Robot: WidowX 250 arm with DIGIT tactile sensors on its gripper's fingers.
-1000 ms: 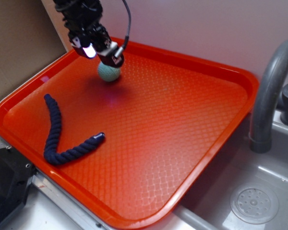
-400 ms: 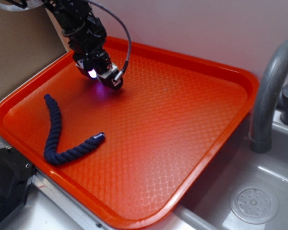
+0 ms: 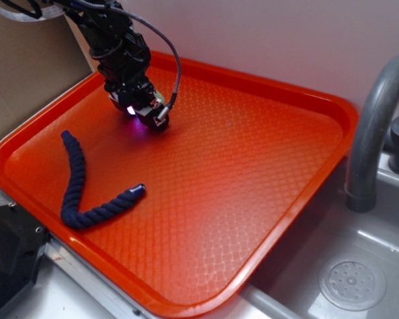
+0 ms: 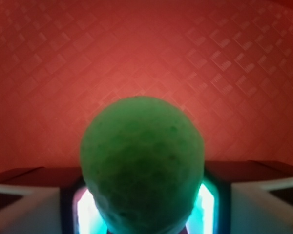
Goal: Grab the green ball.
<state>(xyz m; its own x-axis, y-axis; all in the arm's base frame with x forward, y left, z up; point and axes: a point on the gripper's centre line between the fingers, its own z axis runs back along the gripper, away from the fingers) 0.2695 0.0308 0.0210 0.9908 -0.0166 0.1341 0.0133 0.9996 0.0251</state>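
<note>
The green ball (image 4: 141, 161) fills the lower middle of the wrist view, resting on the orange tray (image 4: 146, 53). My gripper (image 4: 144, 207) is down around it, one finger (image 4: 29, 204) on each side. Lit gaps show between the ball and both fingers, so the jaws stand open and straddle it. In the exterior view my gripper (image 3: 145, 113) is low on the tray's far left part, and its body hides nearly all of the ball.
A dark navy twisted rope piece (image 3: 80, 189) lies on the tray's (image 3: 253, 199) left front part. A grey faucet (image 3: 376, 126) and a sink with a drain (image 3: 352, 284) are to the right. Brown cardboard (image 3: 26, 73) stands at the left.
My gripper has come down from above the ball to tray level. The ball, plainly visible earlier, is now hidden between the fingers in the exterior view.
</note>
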